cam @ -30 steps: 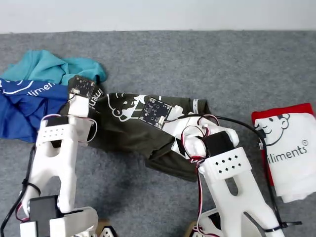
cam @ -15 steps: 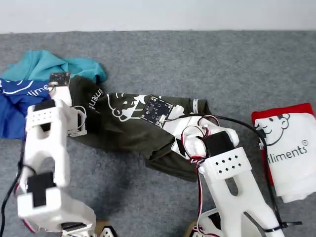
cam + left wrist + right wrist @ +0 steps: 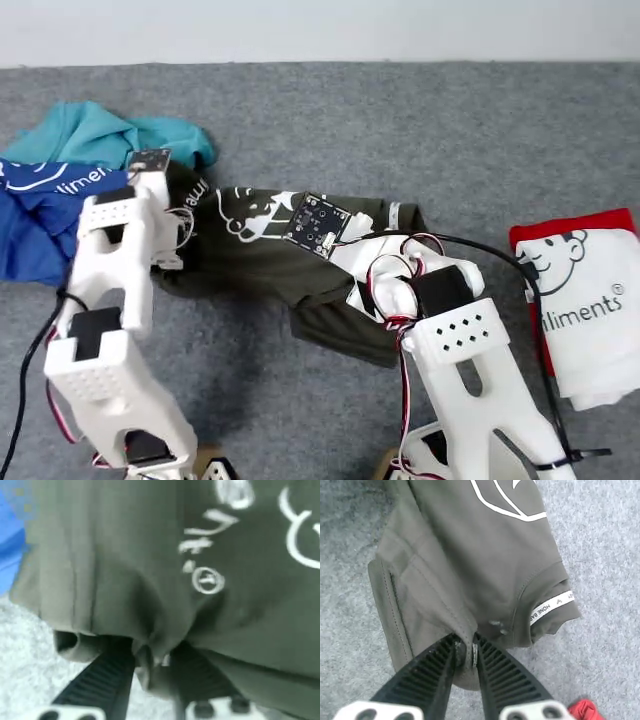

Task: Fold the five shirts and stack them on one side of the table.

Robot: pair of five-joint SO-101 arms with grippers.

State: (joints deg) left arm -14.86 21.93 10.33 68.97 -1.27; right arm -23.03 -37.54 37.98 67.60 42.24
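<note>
Gripping the olive shirt [image 3: 260, 270], the right gripper [image 3: 465, 650] clamps its hem; the left gripper [image 3: 150, 662] seemingly pinches a fold.

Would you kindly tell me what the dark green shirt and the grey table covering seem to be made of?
The dark green shirt looks like soft matte knit, probably cotton jersey: it drapes in folds, with stitched hems and a white print. The table covering seems grey felt or short-pile carpet, matte: its surface is fuzzy and speckled.
</note>
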